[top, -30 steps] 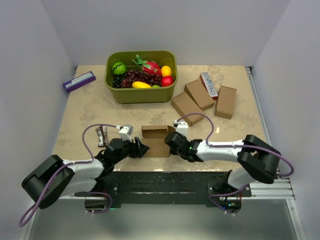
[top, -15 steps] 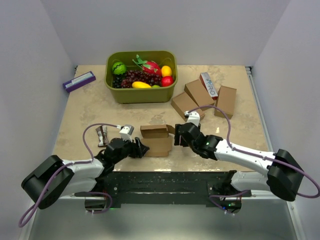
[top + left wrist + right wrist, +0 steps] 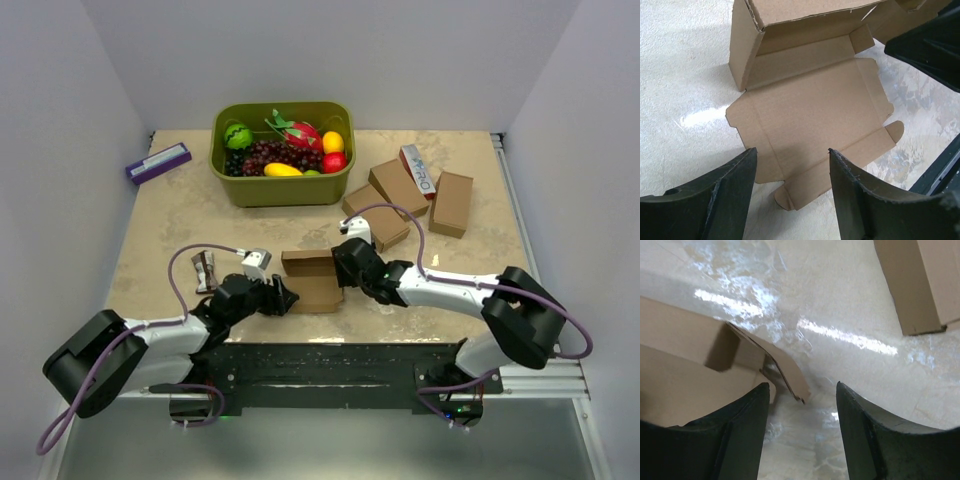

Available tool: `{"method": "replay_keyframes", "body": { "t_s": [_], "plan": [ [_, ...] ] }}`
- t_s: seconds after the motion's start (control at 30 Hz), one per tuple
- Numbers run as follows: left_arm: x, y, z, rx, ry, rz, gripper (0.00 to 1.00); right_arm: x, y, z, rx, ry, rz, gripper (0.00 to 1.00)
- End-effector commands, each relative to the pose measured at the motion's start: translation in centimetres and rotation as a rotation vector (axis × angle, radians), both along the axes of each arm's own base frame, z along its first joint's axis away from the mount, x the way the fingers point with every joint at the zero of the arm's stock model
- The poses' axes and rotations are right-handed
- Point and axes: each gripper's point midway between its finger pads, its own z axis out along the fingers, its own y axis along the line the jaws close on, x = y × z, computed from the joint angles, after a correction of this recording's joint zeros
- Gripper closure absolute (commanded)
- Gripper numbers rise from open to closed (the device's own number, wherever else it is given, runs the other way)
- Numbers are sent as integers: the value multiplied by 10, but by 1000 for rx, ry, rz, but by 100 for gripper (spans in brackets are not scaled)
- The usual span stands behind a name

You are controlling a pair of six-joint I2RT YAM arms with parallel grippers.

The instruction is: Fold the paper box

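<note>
At the near middle of the counter [image 3: 180, 220], the paper box [image 3: 312, 280] is lying half open between my two arms: its flat panel is resting on the surface with small flaps sticking out, and its raised, folded part is standing along the far side. I am holding the left end effector [image 3: 284, 297] low over the panel's left edge, fingers spread and gripping nothing. The right end effector [image 3: 340, 265] is hovering at the box's right end, also spread, with the tip of a bent side flap sitting in the gap; I cannot tell whether either finger is touching it. Further back, a green basket [image 3: 282, 190] of fruit is sitting, with folded brown cartons [image 3: 400, 188] and a white-and-red carton [image 3: 418, 168] to its right and a purple-and-white box [image 3: 158, 162] to its left.
</note>
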Motion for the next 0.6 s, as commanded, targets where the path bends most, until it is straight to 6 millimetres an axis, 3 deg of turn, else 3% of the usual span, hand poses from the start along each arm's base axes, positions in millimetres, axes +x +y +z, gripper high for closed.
{"method": "replay_keyframes", "body": {
  "t_s": [0.0,0.07,0.1,0.2,0.27,0.43,0.57],
  "plan": [
    [-9,8,-22,94,61,-23,36,26,18,30,8,-118,41,44],
    [-8,7,-23,98,66,-25,37,27,18,29,-11,-120,56,48],
    [-8,7,-22,100,63,-27,37,28,20,31,-5,-129,63,59],
    [-4,5,-17,108,44,-33,37,28,25,31,2,-129,82,79],
    [2,-2,-4,92,11,-41,36,27,25,30,0,-121,90,85],
    [13,-18,28,100,-77,-45,35,25,23,30,1,-119,91,91],
    [6,-45,52,93,-141,-85,32,25,22,29,-12,-116,96,96]
  ]
}}
